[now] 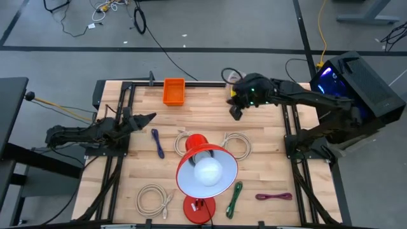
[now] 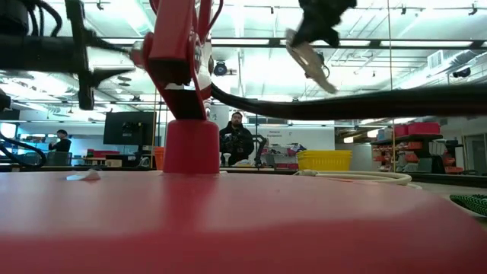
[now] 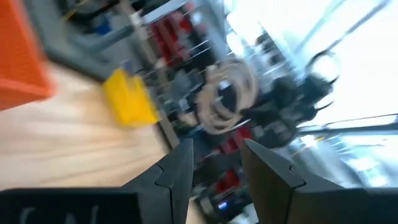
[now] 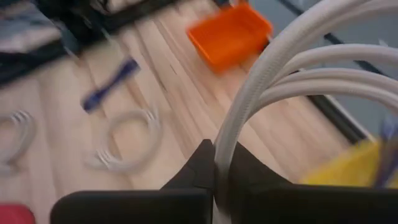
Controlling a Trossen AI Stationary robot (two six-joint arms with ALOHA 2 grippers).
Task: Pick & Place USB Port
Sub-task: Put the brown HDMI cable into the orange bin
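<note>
A coil of white USB cable (image 4: pixel 292 74) is in my right gripper (image 4: pixel 219 163), which is shut on it above the table's far middle (image 1: pixel 236 112), right of the orange bin (image 1: pixel 173 91). In the low view the coil (image 2: pixel 308 59) hangs below that gripper (image 2: pixel 319 27), high off the table. From the left wrist view the same coil (image 3: pixel 227 96) shows in the air. My left gripper (image 1: pixel 147 117) is moving, open, at the table's left side, with a clear gap between its fingers (image 3: pixel 177 171). My right gripper pinches a strand of the white coil (image 4: pixel 222 146) between its two fingers, the strand running along the gap. The loops (image 4: pixel 323 56) stand out beyond the fingertips. The coil is lifted clear of the table and hangs tilted below the gripper (image 2: pixel 308 59).
A red desk lamp (image 1: pixel 203 172) stands at the near middle and fills the low view (image 2: pixel 186 144). On the table lie a blue cable (image 1: pixel 157 142), white coils (image 1: pixel 236 144) (image 1: pixel 154 198) (image 1: pixel 184 141), a green cable (image 1: pixel 234 197) and a purple one (image 1: pixel 273 196). People stand in the room behind.
</note>
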